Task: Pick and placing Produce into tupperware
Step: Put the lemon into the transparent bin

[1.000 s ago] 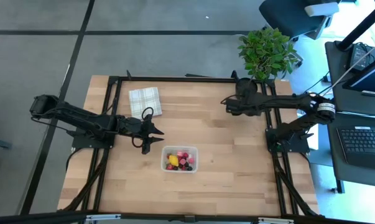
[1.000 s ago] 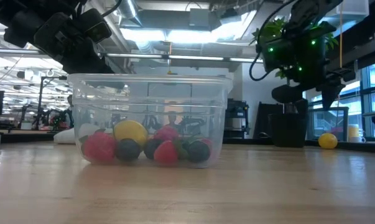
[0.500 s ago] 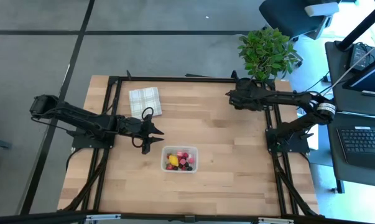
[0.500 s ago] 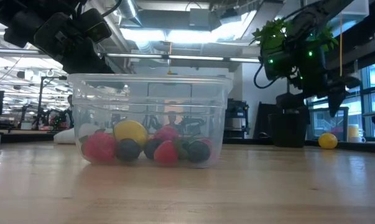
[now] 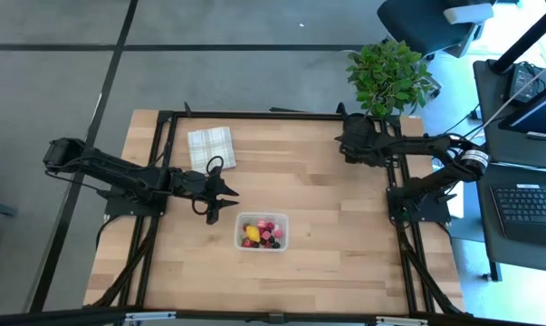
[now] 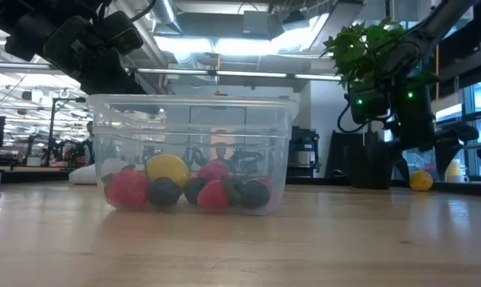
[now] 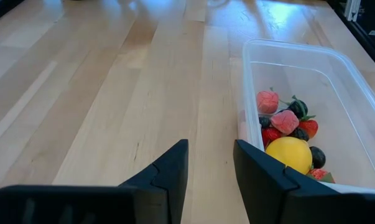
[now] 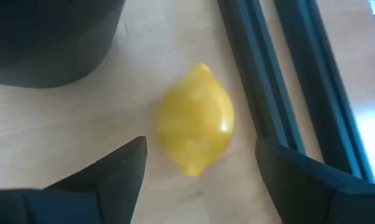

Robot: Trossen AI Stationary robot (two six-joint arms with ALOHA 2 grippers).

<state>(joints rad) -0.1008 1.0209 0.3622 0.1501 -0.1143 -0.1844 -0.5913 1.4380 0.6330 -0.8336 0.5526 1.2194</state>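
The clear tupperware (image 5: 262, 233) stands on its base near the table's middle, with red, pink and dark berries and one yellow lemon (image 6: 167, 169) on its floor; the left wrist view also shows it (image 7: 311, 118). My left gripper (image 5: 227, 195) hovers open just left of it, with bare wood between its fingers (image 7: 211, 168). A second yellow lemon (image 8: 196, 127) lies on the wood at the far right, beside the plant pot (image 6: 420, 181). My right gripper (image 5: 348, 145) is low over it and open, one finger on either side, touching nothing (image 8: 201, 155).
A white-green checked cloth (image 5: 211, 147) lies folded at the far left. The potted plant (image 5: 388, 77) stands at the far right corner, its dark pot (image 8: 50, 37) close to the lemon. A black frame rail (image 8: 268, 81) runs on the lemon's other side.
My right gripper has moved toward the table's right edge and down beside the plant pot, ending over the loose lemon. The tub, its fruit and the left arm have kept still.
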